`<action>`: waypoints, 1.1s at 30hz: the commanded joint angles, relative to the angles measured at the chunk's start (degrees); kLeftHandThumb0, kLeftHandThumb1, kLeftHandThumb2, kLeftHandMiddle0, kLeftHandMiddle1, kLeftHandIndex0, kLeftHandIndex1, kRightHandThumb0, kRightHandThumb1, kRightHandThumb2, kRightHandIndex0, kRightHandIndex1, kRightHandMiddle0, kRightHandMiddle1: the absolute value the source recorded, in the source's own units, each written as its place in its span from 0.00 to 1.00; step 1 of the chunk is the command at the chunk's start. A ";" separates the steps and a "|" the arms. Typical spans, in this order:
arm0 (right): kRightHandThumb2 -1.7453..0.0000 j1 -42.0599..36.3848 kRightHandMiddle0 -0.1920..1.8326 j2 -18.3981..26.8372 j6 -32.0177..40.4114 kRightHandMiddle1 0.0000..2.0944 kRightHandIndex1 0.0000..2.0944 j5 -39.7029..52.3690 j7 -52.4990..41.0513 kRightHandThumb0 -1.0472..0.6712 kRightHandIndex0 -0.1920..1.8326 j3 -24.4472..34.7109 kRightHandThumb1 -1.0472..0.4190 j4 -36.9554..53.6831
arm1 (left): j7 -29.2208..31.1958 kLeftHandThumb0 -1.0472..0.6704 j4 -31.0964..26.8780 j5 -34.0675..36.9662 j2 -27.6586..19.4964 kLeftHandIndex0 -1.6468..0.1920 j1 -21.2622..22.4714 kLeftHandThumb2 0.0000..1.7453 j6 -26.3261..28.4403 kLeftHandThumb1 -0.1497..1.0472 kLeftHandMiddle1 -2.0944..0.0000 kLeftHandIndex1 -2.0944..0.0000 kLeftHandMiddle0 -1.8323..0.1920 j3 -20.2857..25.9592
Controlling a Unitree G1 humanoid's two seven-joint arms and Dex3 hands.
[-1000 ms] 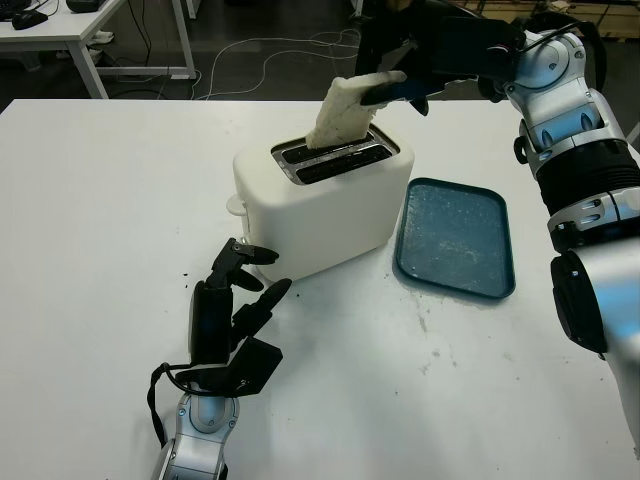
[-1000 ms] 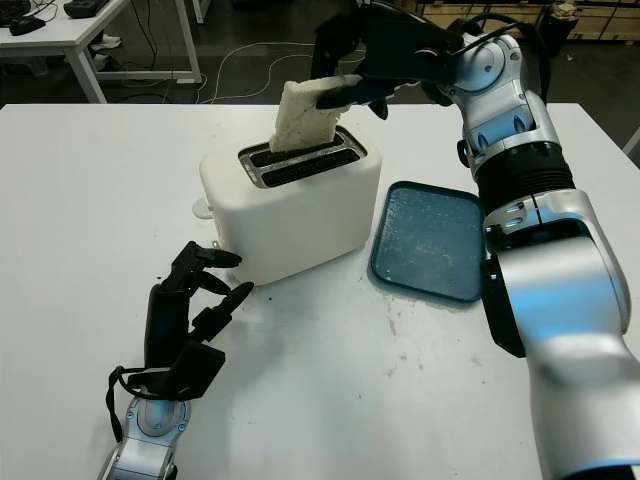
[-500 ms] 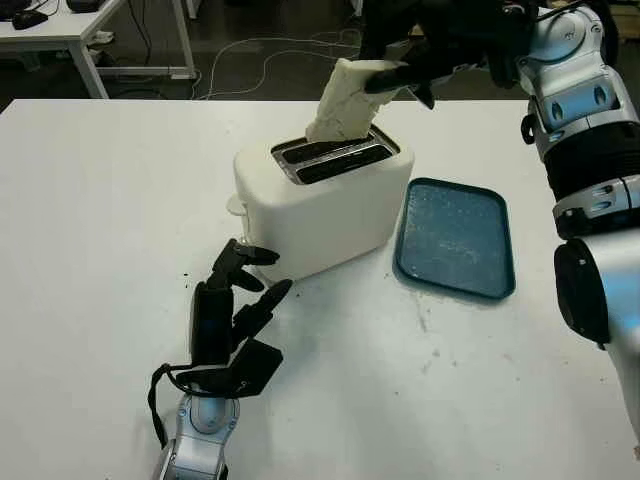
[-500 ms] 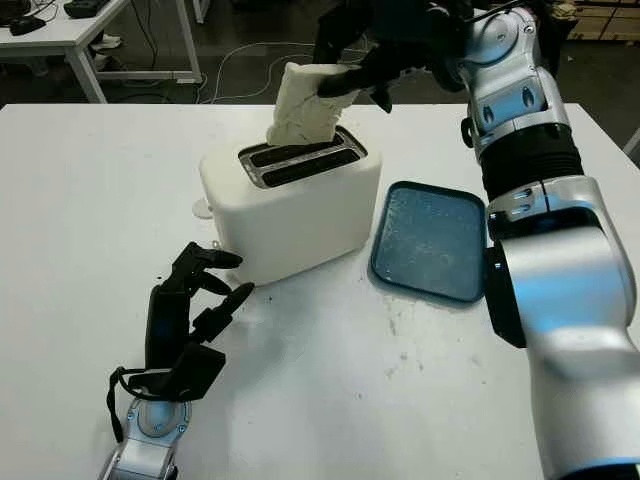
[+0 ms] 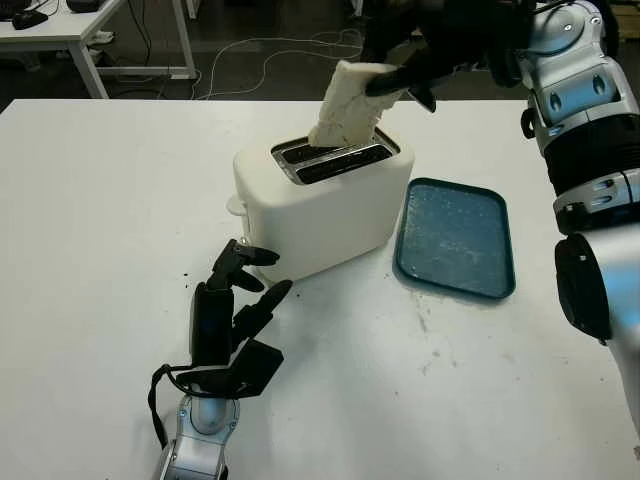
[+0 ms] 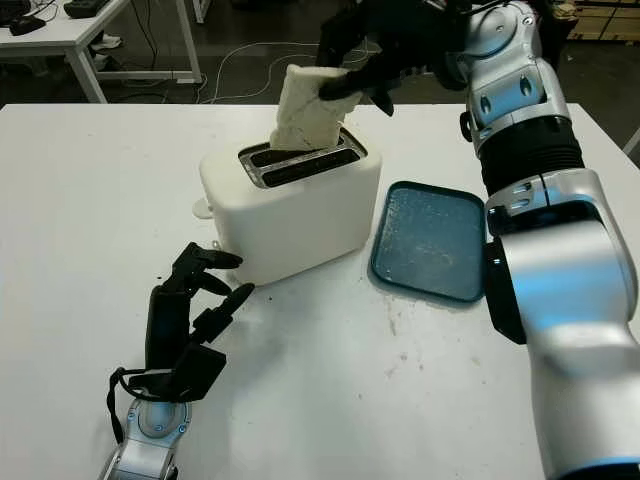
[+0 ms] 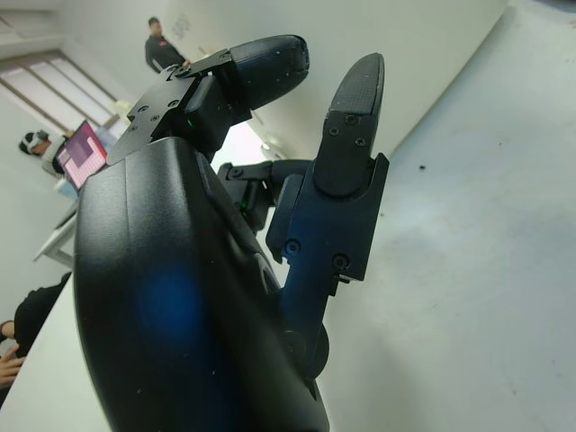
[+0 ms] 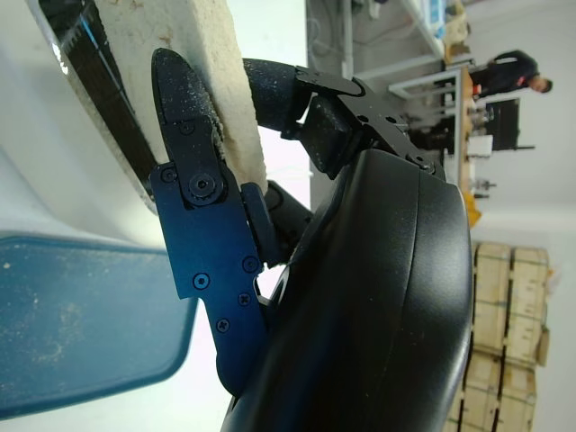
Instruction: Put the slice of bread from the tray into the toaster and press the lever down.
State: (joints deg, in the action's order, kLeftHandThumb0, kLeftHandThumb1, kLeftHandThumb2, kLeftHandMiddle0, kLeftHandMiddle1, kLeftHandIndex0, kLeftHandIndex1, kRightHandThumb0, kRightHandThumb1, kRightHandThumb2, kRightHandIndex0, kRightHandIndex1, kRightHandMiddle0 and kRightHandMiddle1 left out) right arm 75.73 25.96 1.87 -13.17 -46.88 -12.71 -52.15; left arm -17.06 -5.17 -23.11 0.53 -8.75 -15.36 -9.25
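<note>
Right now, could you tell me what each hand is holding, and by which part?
The right hand grips the pale bread slice by its upper edge; the left hand holds nothing.

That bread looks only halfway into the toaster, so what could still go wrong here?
The slice of bread leans tilted in the right hand, its lower edge just at a slot of the toaster; it might catch on the rim and bend or crumble. The left hand, open above the table near the toaster's front, may have to find the lever, which I cannot make out clearly.
</note>
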 commanded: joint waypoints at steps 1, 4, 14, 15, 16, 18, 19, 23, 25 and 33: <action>0.90 0.31 0.57 -0.32 -1.16 0.83 0.83 -0.69 0.43 0.34 0.66 -0.54 0.09 -0.80 | -0.46 0.46 0.29 -0.17 0.02 0.68 -0.21 0.05 -0.96 0.89 0.21 0.39 0.69 -0.07; 0.91 0.39 0.57 -0.75 -0.50 0.83 0.83 -1.26 0.03 0.34 0.66 -0.96 0.09 -2.05 | -0.69 0.46 0.59 -0.28 -0.02 0.68 -0.05 0.05 -1.26 0.89 0.21 0.39 0.68 -0.07; 0.93 -0.42 0.61 -1.74 -1.99 0.83 0.82 -4.35 1.23 0.32 0.71 -3.52 0.09 -3.34 | -0.59 0.46 0.62 -0.02 0.01 0.68 -0.13 0.05 -1.16 0.89 0.20 0.39 0.68 -0.11; 0.93 -0.73 0.61 -1.59 -3.22 0.83 0.82 -5.08 1.66 0.31 0.70 -4.17 0.09 -3.13 | -0.58 0.46 0.60 -0.02 0.03 0.68 -0.16 0.05 -1.15 0.89 0.20 0.39 0.68 -0.14; 0.92 -0.97 0.60 -1.44 -4.20 0.83 0.82 -5.82 2.13 0.31 0.70 -4.82 0.09 -2.94 | -0.60 0.47 0.58 -0.05 0.05 0.68 -0.18 0.05 -1.14 0.89 0.21 0.39 0.69 -0.16; 0.92 -1.40 0.58 -1.45 -5.33 0.83 0.83 -6.59 2.26 0.32 0.67 -5.50 0.09 -3.00 | -0.65 0.46 0.60 -0.08 0.08 0.68 -0.16 0.05 -1.13 0.89 0.20 0.40 0.68 -0.17; 0.92 -1.58 0.57 -1.55 -5.49 0.83 0.83 -6.85 2.25 0.33 0.66 -5.68 0.09 -3.09 | -0.60 0.46 0.63 0.05 0.09 0.68 -0.15 0.05 -1.25 0.89 0.20 0.40 0.68 -0.16; 0.92 -2.75 0.54 -1.87 -7.44 0.83 0.83 -6.90 1.87 0.28 0.63 -5.94 0.09 -4.25 | -0.49 0.47 0.47 0.16 0.10 0.68 -0.26 0.05 -1.13 0.89 0.20 0.39 0.68 -0.16; 0.96 -3.19 0.49 -2.31 -6.57 0.81 0.82 -6.16 1.05 0.19 0.57 -5.51 0.09 -4.45 | -0.54 0.47 0.66 0.17 0.04 0.68 -0.12 0.05 -1.25 0.89 0.20 0.39 0.68 -0.11; 1.00 -4.13 0.44 -0.69 -13.89 0.06 0.27 -7.14 -1.41 0.13 0.30 -7.27 0.09 -2.59 | -0.81 0.46 0.49 -0.46 0.11 0.68 -0.23 0.05 -0.92 0.89 0.21 0.39 0.69 -0.24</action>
State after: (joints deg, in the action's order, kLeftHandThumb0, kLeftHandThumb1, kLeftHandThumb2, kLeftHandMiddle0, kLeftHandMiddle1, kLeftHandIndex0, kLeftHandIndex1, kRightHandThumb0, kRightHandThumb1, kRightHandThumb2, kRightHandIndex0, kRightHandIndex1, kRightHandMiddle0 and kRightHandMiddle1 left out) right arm 72.49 24.82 -10.24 -19.88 -47.70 -19.47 -55.39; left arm -17.32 -4.87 -23.13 0.53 -8.75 -15.49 -9.30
